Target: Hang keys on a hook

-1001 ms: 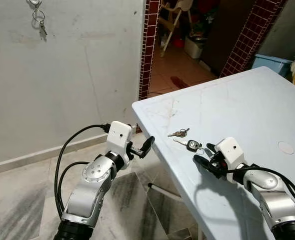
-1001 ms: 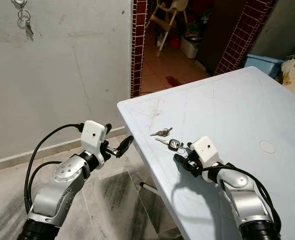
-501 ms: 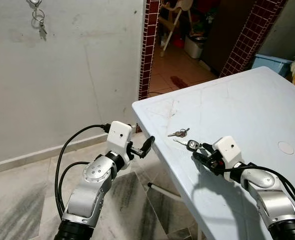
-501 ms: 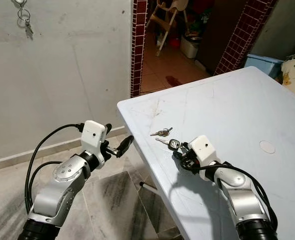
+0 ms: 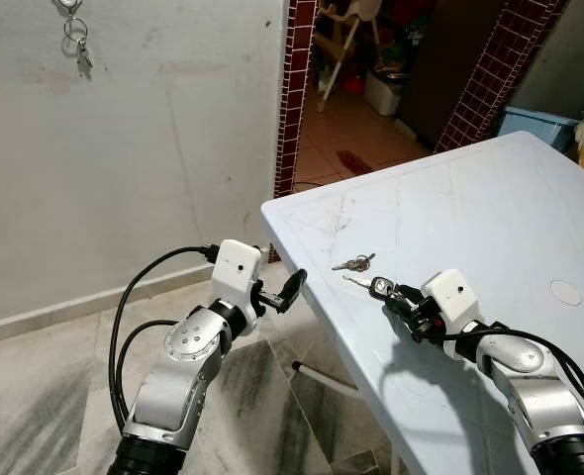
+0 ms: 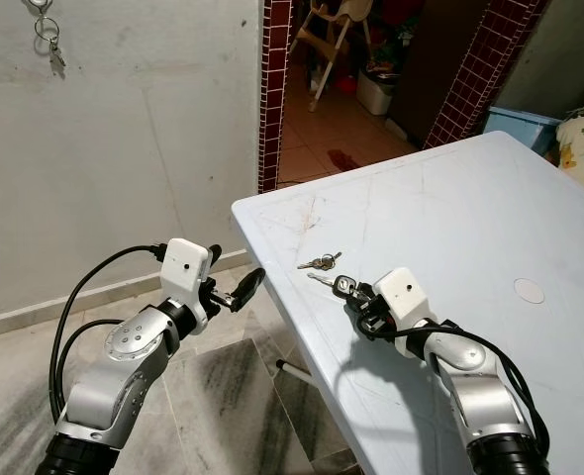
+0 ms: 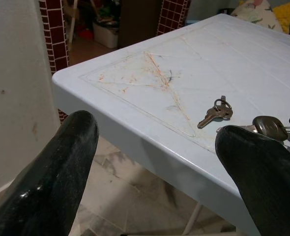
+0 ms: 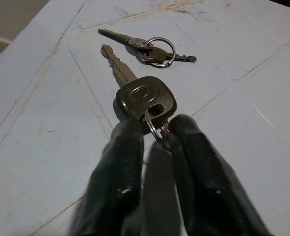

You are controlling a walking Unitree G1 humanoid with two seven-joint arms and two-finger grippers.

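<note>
I see right gripper [image 8: 152,135] pinched on black-headed key's [image 8: 146,101] ring; small keys [image 8: 150,48] at 12 o'clock. Left gripper [image 7: 155,147] wide open, empty.

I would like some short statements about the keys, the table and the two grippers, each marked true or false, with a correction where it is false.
1. The right gripper has its fingers around the ring of the black-headed key. True.
2. The small pair of keys lies on the floor. False: it lies on the white table, just beyond the black-headed key.
3. The left gripper is open and holds nothing. True.
4. The left gripper rests on the tabletop. False: it hangs beside the table's corner, off its edge.
5. A set of keys hangs on the wall. True.
</note>
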